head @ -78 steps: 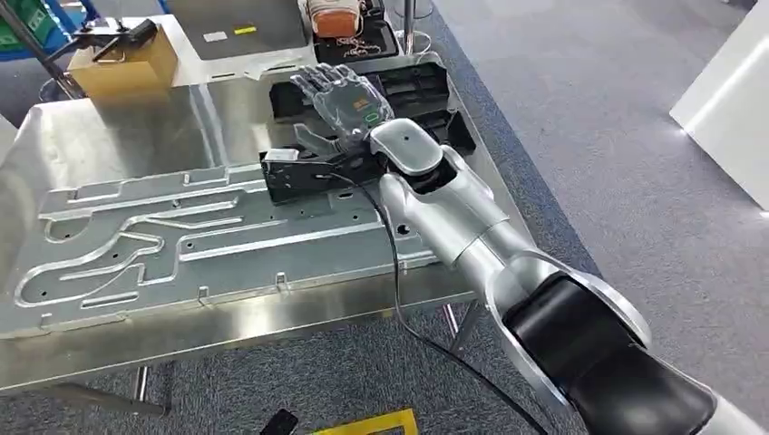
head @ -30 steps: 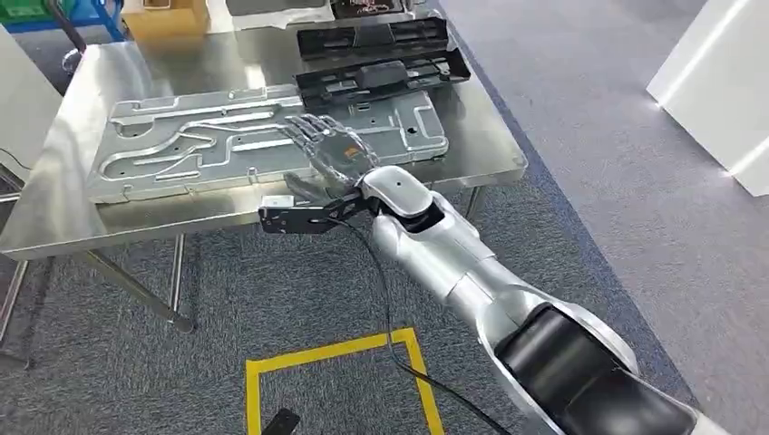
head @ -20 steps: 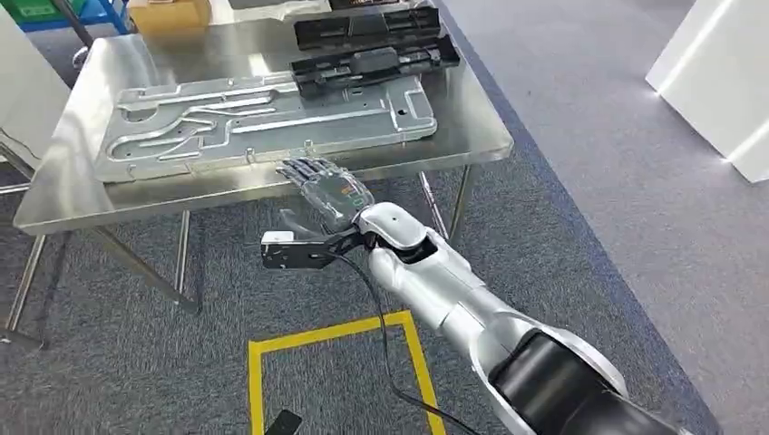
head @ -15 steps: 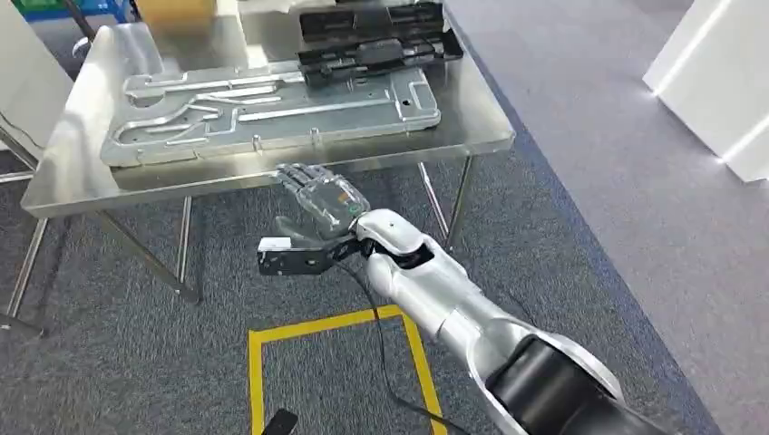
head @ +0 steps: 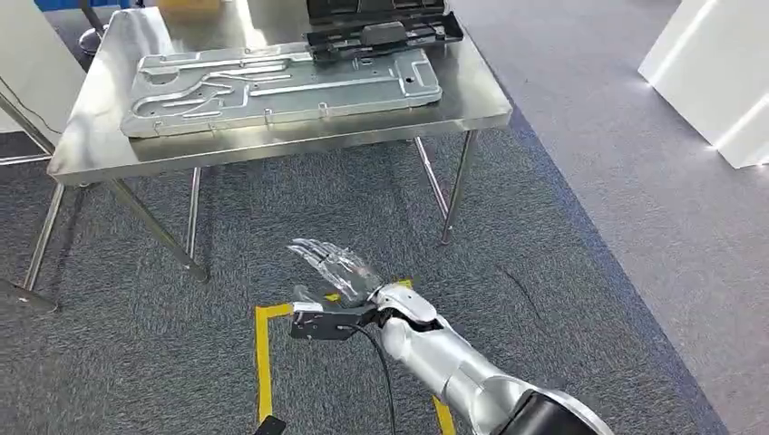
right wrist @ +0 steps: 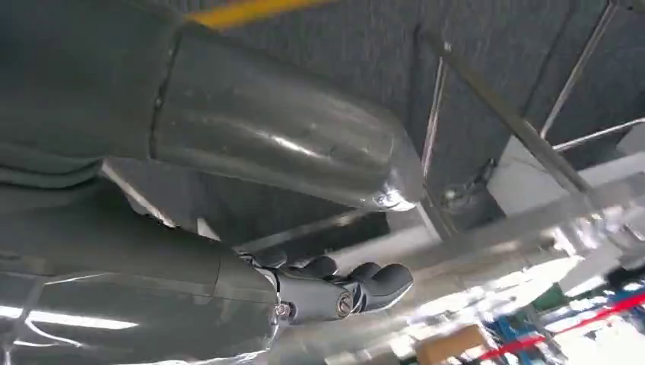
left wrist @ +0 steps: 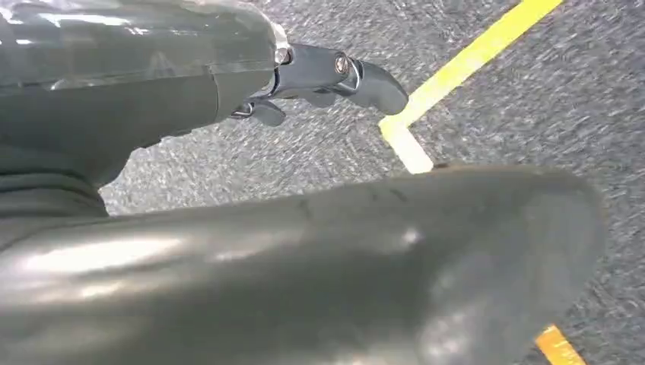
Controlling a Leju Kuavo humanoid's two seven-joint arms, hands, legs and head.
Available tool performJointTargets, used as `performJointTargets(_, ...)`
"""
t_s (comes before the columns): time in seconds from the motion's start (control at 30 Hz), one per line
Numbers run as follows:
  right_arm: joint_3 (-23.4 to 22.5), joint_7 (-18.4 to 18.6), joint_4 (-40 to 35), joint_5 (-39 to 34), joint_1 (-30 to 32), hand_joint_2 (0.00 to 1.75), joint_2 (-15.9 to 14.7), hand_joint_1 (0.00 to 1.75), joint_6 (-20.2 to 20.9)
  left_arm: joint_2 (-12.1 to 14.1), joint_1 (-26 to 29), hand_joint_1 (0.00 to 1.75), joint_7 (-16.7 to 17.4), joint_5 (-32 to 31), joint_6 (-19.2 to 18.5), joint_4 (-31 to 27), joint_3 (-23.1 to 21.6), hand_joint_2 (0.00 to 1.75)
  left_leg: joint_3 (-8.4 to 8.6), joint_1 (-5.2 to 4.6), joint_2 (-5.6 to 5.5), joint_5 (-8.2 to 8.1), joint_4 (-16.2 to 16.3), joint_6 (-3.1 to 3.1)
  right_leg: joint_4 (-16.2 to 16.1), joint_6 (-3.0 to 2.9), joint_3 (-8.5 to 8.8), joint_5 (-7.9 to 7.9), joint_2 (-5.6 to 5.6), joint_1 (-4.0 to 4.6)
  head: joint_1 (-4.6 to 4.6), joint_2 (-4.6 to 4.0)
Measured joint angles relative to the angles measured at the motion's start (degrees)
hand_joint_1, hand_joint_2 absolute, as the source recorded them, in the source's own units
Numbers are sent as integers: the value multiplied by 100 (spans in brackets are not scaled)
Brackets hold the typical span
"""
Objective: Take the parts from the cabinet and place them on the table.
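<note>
A large silver metal plate [head: 281, 86] lies on the steel table [head: 272, 145] in the head view. Black plastic parts [head: 385, 34] lie behind it, at the table's far right. My right hand [head: 331, 267] hangs well in front of the table, low over the grey carpet, with its fingers spread and nothing in it. The right wrist view shows its dark fingers [right wrist: 335, 293] against the table's underside. My left hand [left wrist: 190, 99] hangs over the carpet in the left wrist view, its fingers [left wrist: 327, 76] apart from the thumb, holding nothing.
A yellow tape square [head: 263, 353] marks the carpet under my right hand. The table's slanted legs [head: 453, 186] stand ahead. A white block [head: 716, 72] stands at the right and a white panel [head: 27, 63] at the left. A black cable [head: 385, 390] runs along my right arm.
The whole view has pulled back, so the table now stands farther off. My right hand, earlier over the table, has come down over the carpet and is still spread and bare.
</note>
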Motion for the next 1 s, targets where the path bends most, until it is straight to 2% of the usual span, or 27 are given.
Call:
performJointTargets(0.03,-78,19,193,-37,98,0,-2,0,-74,7,1,0,2,-4,-2,0,-2,0,0,23,1,54,-30,-32,-26,-19,-2,26,3,24,0,0)
performJointTargets(0.07,-144,138,378,-54,235,0,-9,0,-125,7,9,0,4,-9,-4,0,-9,0,6,24,-4,115,-65,-72,-52,-67,-20,90,-3,24,0,0)
performJointTargets(0.1,-218,255,578,-100,391,0,-31,0,-200,18,22,0,11,-15,2,0,-11,0,-27,24,-11,62,-50,-105,-113,-120,-42,191,-46,-40,0,0)
performJointTargets(0.13,-284,337,721,-138,535,0,-39,0,-251,33,37,0,15,-17,13,0,-15,0,-96,33,-12,-237,101,-125,-120,-175,-117,258,-60,-32,0,0)
performJointTargets(0.17,-356,457,857,-179,669,0,-57,0,-275,39,52,0,20,-35,18,0,-24,0,-196,49,-11,-616,424,-142,-118,-208,-196,323,-59,-31,-4,0)
performJointTargets(0.23,-518,880,1132,-310,968,0,-105,0,-299,66,57,0,28,-70,22,0,-55,0,-373,61,-11,-1217,1308,-194,-110,-202,-362,450,-66,-23,-4,0)
performJointTargets(0.27,-612,1004,1248,-374,1130,0,-147,0,-306,72,57,0,35,-107,22,0,-72,0,-393,61,-10,-1296,1656,-217,-99,-193,-452,512,-81,-21,-2,0)
performJointTargets(0.3,-724,1139,1372,-455,1290,0,-199,0,-326,81,61,0,53,-120,20,0,-98,0,-317,64,-10,-1174,1772,-228,-84,-181,-547,571,-92,-23,-2,0)
performJointTargets(0.33,-822,1229,1460,-520,1435,0,-247,0,-348,92,61,0,74,-133,20,0,-120,0,-134,68,-9,-946,1656,-233,-60,-168,-647,627,-103,-26,-2,0)
performJointTargets(0.37,-891,1285,1515,-544,1551,0,-275,0,-365,98,60,0,81,-151,20,0,-133,0,129,72,-9,-749,1369,-230,-30,-152,-743,673,-102,-29,-2,0)
performJointTargets(0.4,-1001,1367,1609,-551,1643,0,-321,0,-376,103,51,0,96,-160,20,0,-144,0,476,73,-9,-668,942,-216,8,-134,-834,718,-95,-31,-2,0)
performJointTargets(0.43,-1078,1486,1667,-557,1713,0,-350,0,-374,107,33,0,103,-162,22,-2,-151,0,873,73,-20,-806,403,-183,56,-108,-893,758,-78,-31,-4,0)
performJointTargets(0.47,-1110,1533,1689,-570,1759,0,-367,0,-367,109,14,0,109,-164,22,-2,-157,0,1173,34,-23,-1024,-84,-145,69,-75,-947,792,-74,2,-4,0)
performJointTargets(0.5,-1153,1591,1723,-576,1794,0,-391,0,-358,111,2,0,114,-166,31,-2,-177,0,1179,30,-21,-1071,-178,-83,61,-43,-944,858,-73,-5,-4,0)
performJointTargets(0.57,-1241,1683,1815,-588,1876,0,-411,0,-337,111,4,0,118,-166,37,-2,-197,0,1130,-6,-28,-988,-159,-17,10,27,-948,973,-67,-31,-4,0)
performJointTargets(0.6,-1316,1788,1877,-603,1953,0,-437,0,-299,114,19,0,131,-168,37,-2,-203,0,1090,34,-20,-903,-209,42,-12,75,-960,1005,-55,-4,-2,0)
performJointTargets(0.63,-1357,1827,1910,-601,2009,0,-468,0,-286,114,17,0,131,-168,37,-2,-205,0,1079,53,6,-839,-228,71,44,99,-994,858,-32,-48,-2,0)
performJointTargets(0.67,-1379,1884,1934,-592,2087,0,-477,0,-260,114,17,0,140,-173,37,-2,-210,0,993,53,3,-765,-225,138,328,116,-1103,460,-15,-45,0,0)
performJointTargets(0.73,-1401,1983,1993,-559,2155,0,-536,0,-203,114,20,0,140,-184,39,0,-234,0,833,39,15,-646,-213,170,1219,149,-1353,-203,1,-60,-2,0)
performJointTargets(0.77,-1427,2018,2017,-555,2180,0,-544,0,-168,114,19,0,149,-192,48,-2,-236,0,748,33,27,-593,-203,164,1626,168,-1438,-372,1,-65,0,0)
performJointTargets(0.8,-1451,2065,2036,-553,2208,0,-546,0,-112,118,19,0,188,-212,76,0,-236,0,666,32,36,-544,-182,158,1864,184,-1438,-372,1,-77,-2,0)
performJointTargets(0.83,-1473,2109,2054,-555,2251,0,-551,0,-78,120,24,0,221,-219,112,0,-238,0,568,34,40,-495,-152,147,1845,197,-1304,-209,0,-93,-2,0)
performJointTargets(0.87,-1493,2144,2071,-559,2293,0,-553,0,-61,120,28,0,249,-223,144,0,-243,0,476,40,39,-460,-112,130,1595,199,-1057,7,0,-108,-2,0)
performJointTargets(0.9,-1516,2199,2087,-566,2318,0,-557,0,-44,120,32,0,258,-242,173,0,-249,0,392,43,34,-425,-65,107,1156,195,-715,175,0,-124,-2,0)
performJointTargets(0.93,-1528,2245,2095,-568,2324,0,-557,0,-37,120,31,0,271,-266,179,0,-258,0,324,45,30,-406,-29,81,644,184,-335,211,0,-138,-2,0)
performJointTargets(0.97,-1536,2288,2100,-572,2314,0,-560,0,-22,120,32,0,282,-288,194,-2,-273,0,260,28,30,-386,16,41,184,162,-19,5,11,-131,-2,0)
performJointTargets(1.0,-1547,2319,2102,-583,2315,0,-560,0,-9,120,26,0,289,-302,210,0,-284,0,242,22,38,-360,38,11,-8,109,53,-53,32,-90,-4,0)
